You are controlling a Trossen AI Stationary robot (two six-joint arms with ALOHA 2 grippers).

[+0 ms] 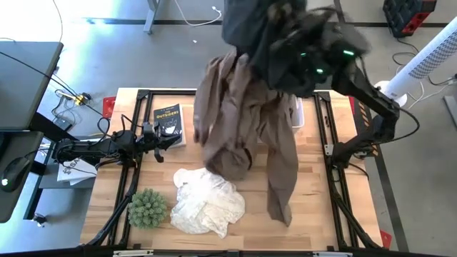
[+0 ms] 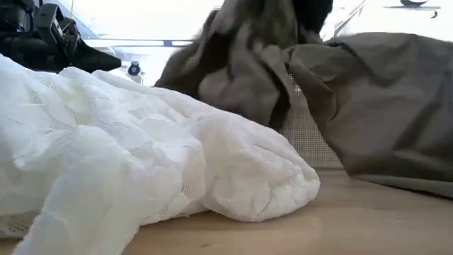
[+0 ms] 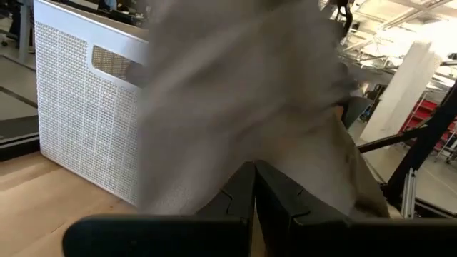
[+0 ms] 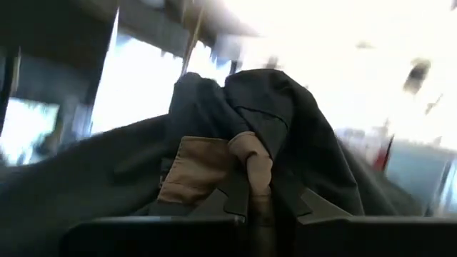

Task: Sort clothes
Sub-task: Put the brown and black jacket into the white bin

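While my right gripper (image 1: 303, 61) hangs high above the white basket (image 1: 298, 114), seen from above, it is clenched on a bunch of cloth: the khaki-brown trousers (image 1: 243, 121) drape from it down onto the tabletop (image 1: 321, 207), with a dark grey piece (image 1: 250, 28) bundled up by the wrist. My left gripper (image 1: 153, 135) rests beside a book (image 1: 167, 120), well to the basket's left, fingers pressed together and empty. One white patterned garment (image 1: 207, 203) lies in a heap in front of the basket, a green plant (image 1: 148, 207) just beside it.

From tabletop height, the white garment fills the foreground and the trousers hang behind it, in front of the basket wall.

Past my left fingers (image 3: 235, 203), closed on nothing, I see the basket and a blurred sweep of khaki.

Past my right fingers (image 4: 246, 189), a fold of khaki is pinched between them, dark grey cloth humped over it.

I judge I am mid-lift, pulling garments out to sort. Next I should open my right gripper and let this bunch drop. I count three garments, one basket, one plant, one book.
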